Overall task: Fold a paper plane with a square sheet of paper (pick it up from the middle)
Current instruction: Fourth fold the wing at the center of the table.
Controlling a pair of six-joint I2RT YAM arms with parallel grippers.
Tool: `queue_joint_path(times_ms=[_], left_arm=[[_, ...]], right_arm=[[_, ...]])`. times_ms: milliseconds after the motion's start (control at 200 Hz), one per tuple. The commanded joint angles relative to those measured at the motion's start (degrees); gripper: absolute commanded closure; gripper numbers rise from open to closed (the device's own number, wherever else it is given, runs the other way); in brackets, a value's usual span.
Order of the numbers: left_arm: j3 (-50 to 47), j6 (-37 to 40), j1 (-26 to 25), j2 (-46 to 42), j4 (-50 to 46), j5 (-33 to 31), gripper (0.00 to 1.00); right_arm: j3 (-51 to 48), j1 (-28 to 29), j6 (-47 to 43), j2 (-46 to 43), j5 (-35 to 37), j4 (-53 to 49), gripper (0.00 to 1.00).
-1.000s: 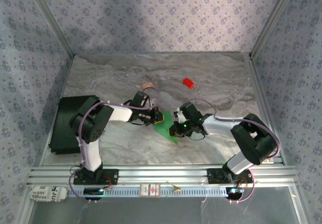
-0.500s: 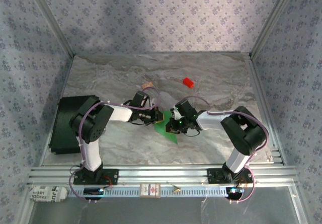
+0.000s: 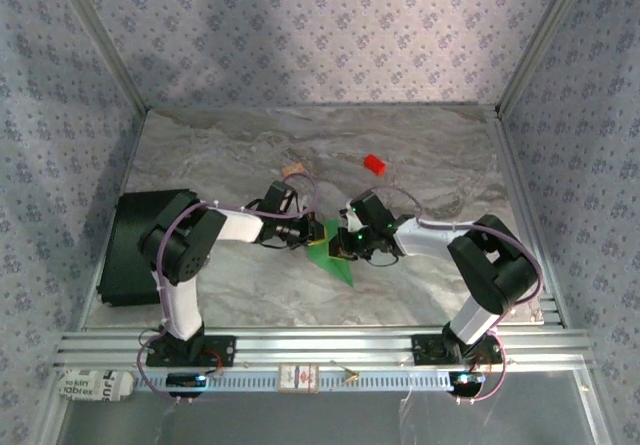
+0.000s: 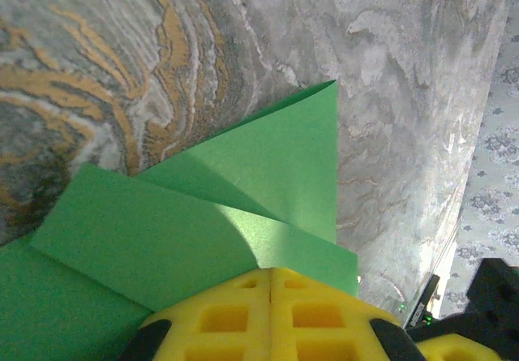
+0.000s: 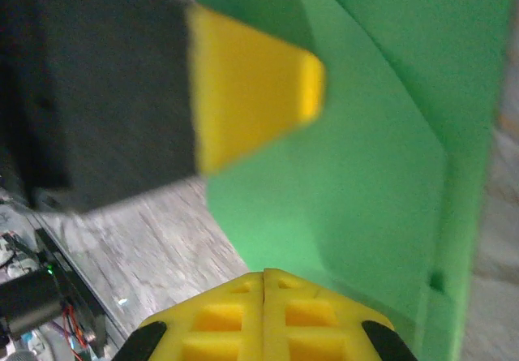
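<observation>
Paper (image 4: 243, 174) under closed left gripper (image 4: 270, 276), closed right gripper (image 5: 263, 278) opposite, red block (image 3: 374, 164) beyond

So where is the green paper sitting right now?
In the top view the partly folded green paper lies mid-table, pinned between the left gripper and the right gripper, on the near side of the small red block.

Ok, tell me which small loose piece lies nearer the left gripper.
The tan piece, just beyond the left gripper; the red block sits farther right.

Closed left pincer (image 4: 270, 273) beside closed right pincer (image 5: 263, 276)
</observation>
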Motion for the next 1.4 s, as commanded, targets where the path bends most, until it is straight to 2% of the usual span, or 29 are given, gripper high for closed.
queue_joint_path(times_ms=[0,235,615,815,1074,1394], left_arm=[[-1.73,-0.23,0.4,2.84,-1.13,-3.16,0.99],[-2.07,-0.19,0.4,2.65,-1.33,-3.42,0.99],[-1.78,0.17,0.49,3.19,-2.07,-3.55,0.99],[-1.74,0.17,0.45,3.2,-2.11,-3.63,0.99],[-1.74,0.51,0.53,2.85,-3.01,-3.95,0.99],[-1.77,0.52,0.66,2.91,-3.5,-4.15,0.99]], right_arm=[[2.83,0.06,-0.49,3.77,0.74,-1.89,0.97],[1.61,0.71,0.3,7.45,2.28,-1.72,0.97],[-3.59,0.92,-1.07,-1.68,0.43,-1.82,0.95],[-7.66,0.79,-1.26,-0.2,-0.21,-0.79,0.94],[-16.45,0.19,3.11,-1.57,-2.9,9.49,0.95],[-19.15,-0.29,-0.77,-7.86,-2.58,2.75,0.95]])
